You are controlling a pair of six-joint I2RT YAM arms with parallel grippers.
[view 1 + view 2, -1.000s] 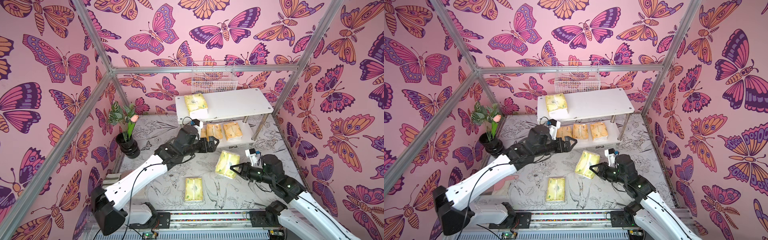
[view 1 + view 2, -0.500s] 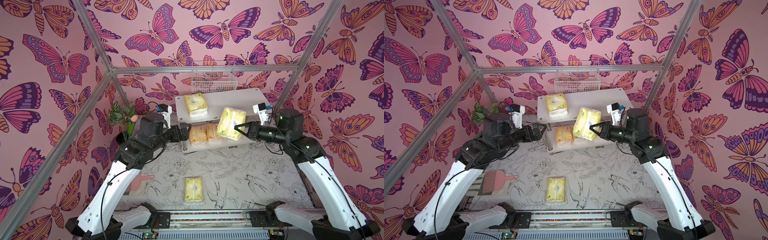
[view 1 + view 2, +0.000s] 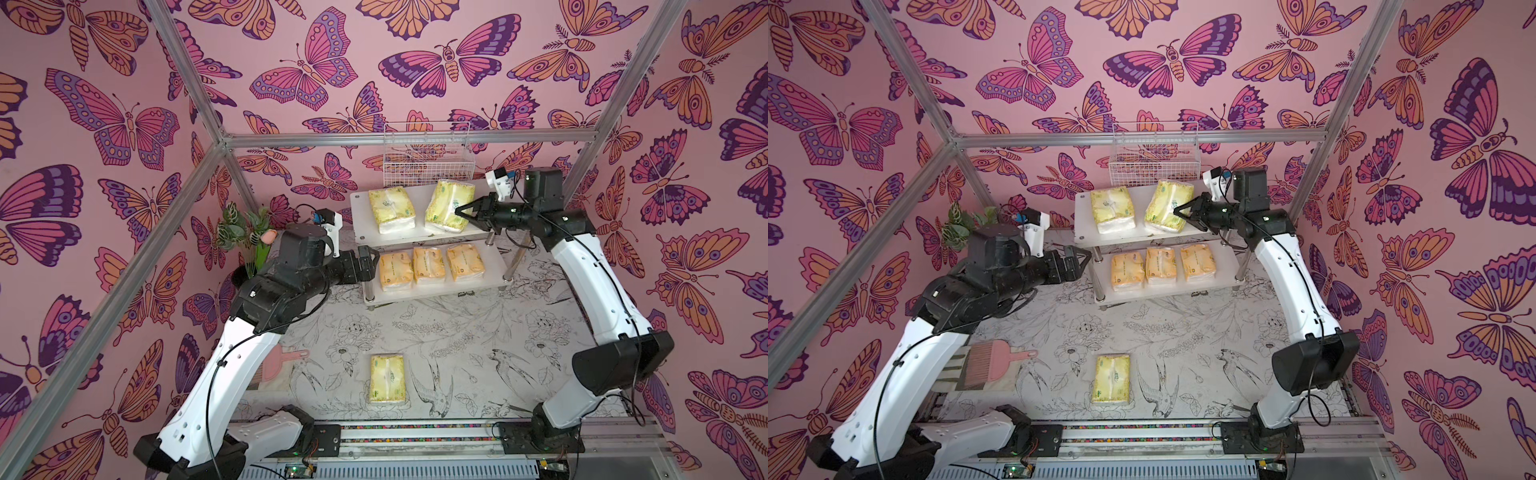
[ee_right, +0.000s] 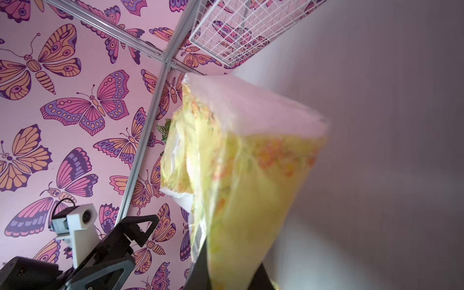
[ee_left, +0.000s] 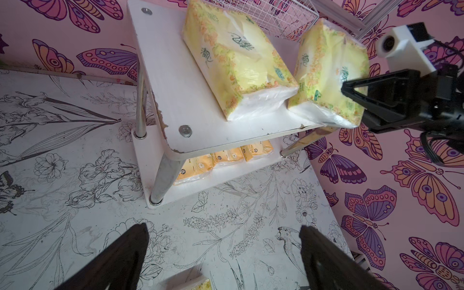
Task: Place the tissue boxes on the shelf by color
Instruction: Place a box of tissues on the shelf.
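Right gripper (image 3: 457,212) pinching a tilted pale yellow-green plastic-wrapped tissue pack (image 3: 449,205) at the top board

Table (image 3: 457,353) printed with black line drawings of flowers and birds. At its back, two-tier shelf (image 3: 360,220): white rectangular boards, shiny chrome tube legs. White wire basket (image 3: 428,162) behind the shelf, against the wall. Pink flat brush (image 3: 1000,365) on the table beneath the left arm.

Top board: second pale yellow-green pack (image 3: 391,209) lying flat toward the left end. Just beside it is the pinched pack, tilted, not lying flat, with the jaws nearly closed on the wrap at its right side. Its lower end is down at the board; whether it touches, cannot tell.

Lower board: three orange-yellow plastic-wrapped packs (image 3: 429,265) in a row, close side by side.

Third pale yellow-green pack (image 3: 387,378) flat on the table near the front rail, well apart from the shelf.

Left gripper (image 5: 223,226) near the shelf's left end, apart from it, jaws wide apart, nothing between them.
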